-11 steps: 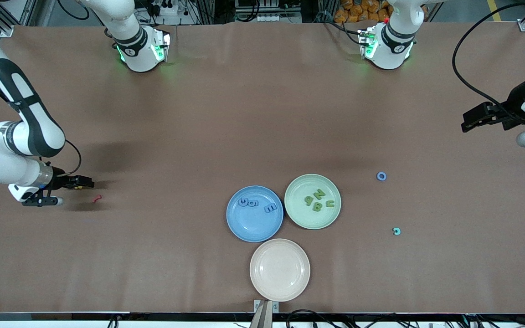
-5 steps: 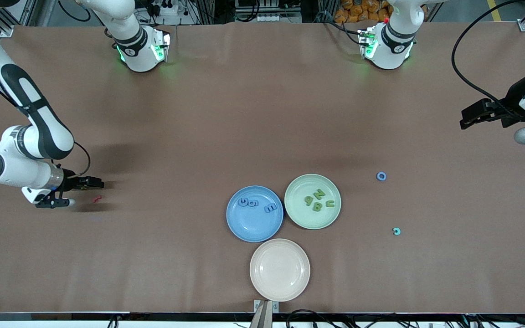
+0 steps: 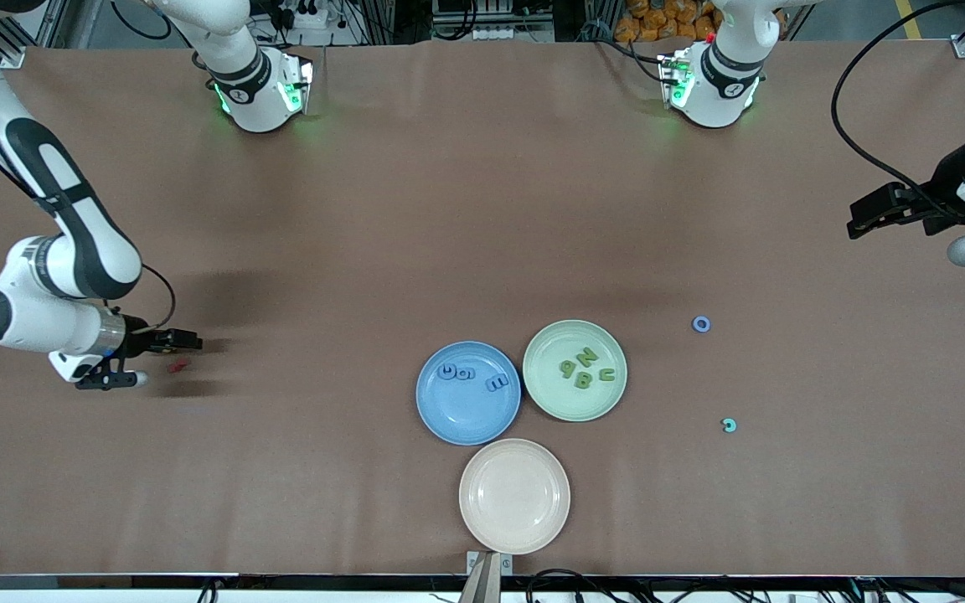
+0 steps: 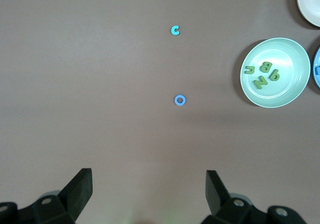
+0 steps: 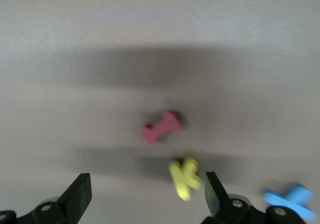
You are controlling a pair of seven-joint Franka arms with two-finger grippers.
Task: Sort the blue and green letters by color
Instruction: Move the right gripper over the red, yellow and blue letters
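Both wide and empty: left pincer (image 4: 149, 196), right pincer (image 5: 145, 199).

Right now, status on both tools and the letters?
Right tool open, low over red piece. Left tool open, waiting at its table end. Blue O and teal C lie loose on the table. Nothing blocking.

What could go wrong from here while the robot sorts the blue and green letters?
1. The open right gripper hovers low over a small red piece, a yellow K and a blue letter lying close together; it might grasp the wrong one.
2. The blue ring-shaped letter and the small teal C lie on the table outside the plates, below the open left gripper, and might stay unsorted.
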